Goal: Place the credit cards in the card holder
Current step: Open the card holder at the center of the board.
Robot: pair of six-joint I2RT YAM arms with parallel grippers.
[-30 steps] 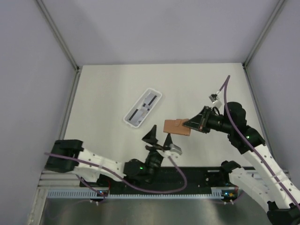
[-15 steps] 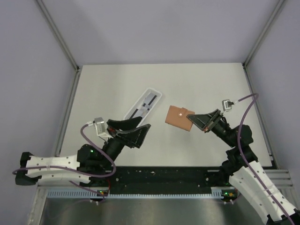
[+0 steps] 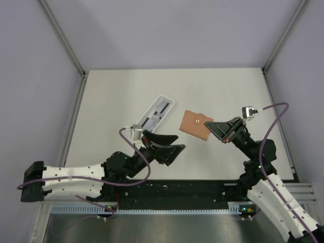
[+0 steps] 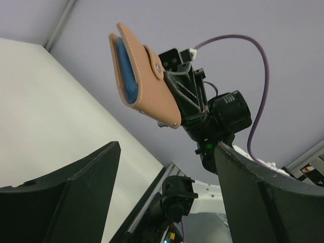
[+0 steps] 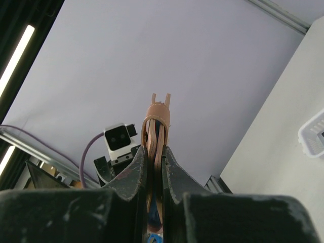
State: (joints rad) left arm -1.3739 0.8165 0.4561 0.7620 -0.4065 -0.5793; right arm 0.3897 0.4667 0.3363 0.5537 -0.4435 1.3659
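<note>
Card holder (image 3: 195,124), folded, hangs above the table (image 3: 116,96), pinched by one edge in my right pincer (image 3: 211,127). Credit cards (image 3: 156,113) lie in the white tray (image 3: 137,129) farther left, so I judge none loaded yet; fetching and slotting them is all to come. My left pincer (image 3: 180,142) gapes wide and empty, held high, aimed up at the holder from nearby.

The card holder (image 3: 196,124) is orange-brown, blue inside; tray (image 3: 171,101) white, credit cards (image 3: 158,111) grey, dark-striped.
</note>
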